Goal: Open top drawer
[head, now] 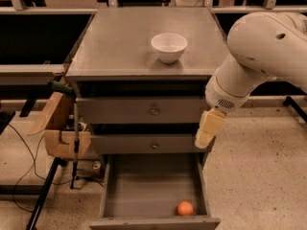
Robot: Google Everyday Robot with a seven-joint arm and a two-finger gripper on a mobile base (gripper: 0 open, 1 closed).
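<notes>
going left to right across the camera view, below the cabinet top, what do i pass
cardboard box → knob of the top drawer → orange ball in the open bottom drawer → gripper, at the right end of the middle drawer front

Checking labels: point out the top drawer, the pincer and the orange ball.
top drawer (115, 110), camera view, grey front left of its knob (154, 111)
pincer (202, 139), camera view, its tip, at the cabinet's (120, 42) right edge
orange ball (185, 208), camera view, centre, in the open bottom drawer (144, 186)
</notes>
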